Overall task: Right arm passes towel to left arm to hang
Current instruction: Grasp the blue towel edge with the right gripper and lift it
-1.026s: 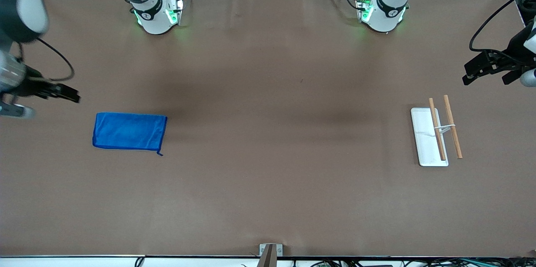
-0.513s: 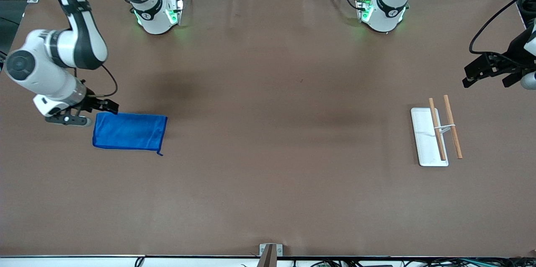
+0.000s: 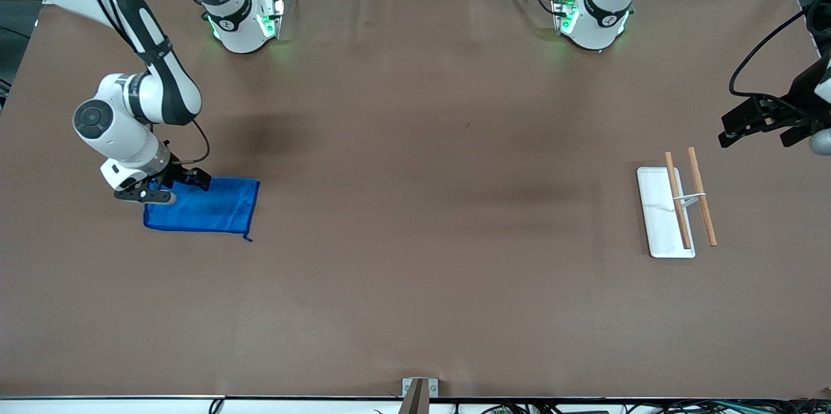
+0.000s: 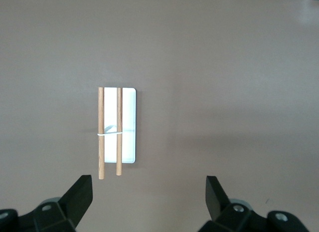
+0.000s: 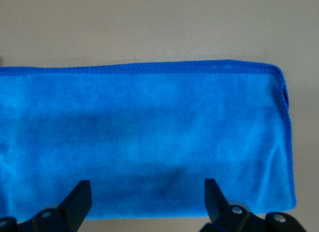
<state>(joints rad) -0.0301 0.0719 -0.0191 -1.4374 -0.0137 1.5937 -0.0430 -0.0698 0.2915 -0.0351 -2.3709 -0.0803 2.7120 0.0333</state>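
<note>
The bright blue towel (image 3: 211, 207) lies flat on the brown table toward the right arm's end; a short thread hangs from one corner. My right gripper (image 3: 187, 182) is open and sits low over the towel's end edge. In the right wrist view the towel (image 5: 149, 127) fills over half the frame, and my right gripper (image 5: 147, 204) has its jaws wide apart, straddling the towel's edge, with nothing between them. My left gripper (image 3: 730, 130) is open and empty, and waits in the air near the left arm's end of the table. It also shows in the left wrist view (image 4: 148, 204).
A hanging rack stands near the left arm's end, beside my left gripper: a white base (image 3: 656, 219) carrying two wooden rods (image 3: 702, 196). In the left wrist view the rack base (image 4: 128, 124) lies ahead of the jaws. A metal bracket (image 3: 419, 388) sits at the table edge nearest the camera.
My right arm has swung in from the table's end and come down, bringing its open gripper over the towel's end edge. The towel has not moved. The left gripper has barely shifted.
</note>
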